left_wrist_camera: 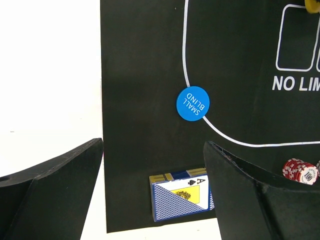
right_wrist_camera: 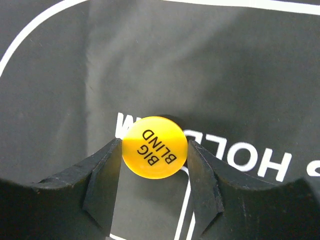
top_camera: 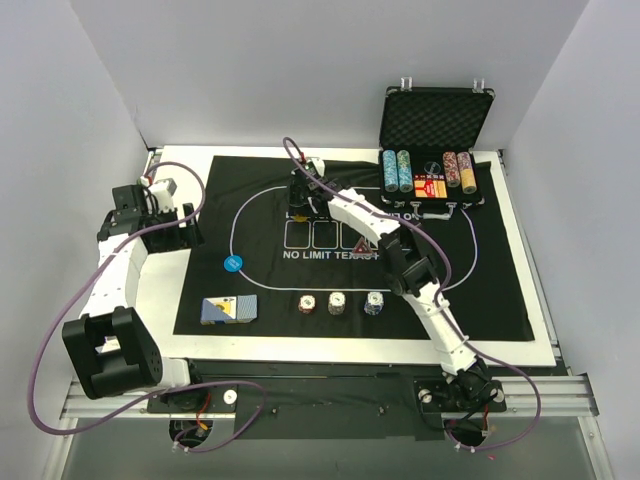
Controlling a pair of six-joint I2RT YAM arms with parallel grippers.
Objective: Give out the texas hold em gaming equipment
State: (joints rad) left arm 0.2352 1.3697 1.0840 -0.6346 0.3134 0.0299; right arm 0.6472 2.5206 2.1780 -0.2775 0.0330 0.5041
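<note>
Overhead first. The right arm reaches across the black mat (top_camera: 480,300) to its far middle, with the right claw (top_camera: 305,192) low over the print. The left claw (top_camera: 160,200) hangs at the left of the white table (top_camera: 300,350), well apart. On the near side of the mat lie the blue disc (top_camera: 232,264), the card deck (top_camera: 228,310) and three chip stacks (top_camera: 337,302) in a row. More chips sit in the open case (top_camera: 437,118) at the far right.

Left wrist. The left claw (left_wrist_camera: 154,150) is spread wide and holds nothing. The blue disc (left_wrist_camera: 193,103) lies flat on the oval line ahead of it. The card deck (left_wrist_camera: 182,196) lies between the fingers, long axis across them.

Right wrist. The right claw (right_wrist_camera: 155,145) pinches the yellow disc (right_wrist_camera: 155,147) across its width, one finger on each edge. The disc's flat face is turned to the camera and its BIG BLIND lettering runs slantwise and inverted. Being round, it has no long axis to align. Below it is the HOLD lettering and the corner of a printed card box. A dark shadow behind suggests it sits just above the felt, though that is uncertain.

Judgement: the right arm alone is placed for the set-down, straight down, face up.
</note>
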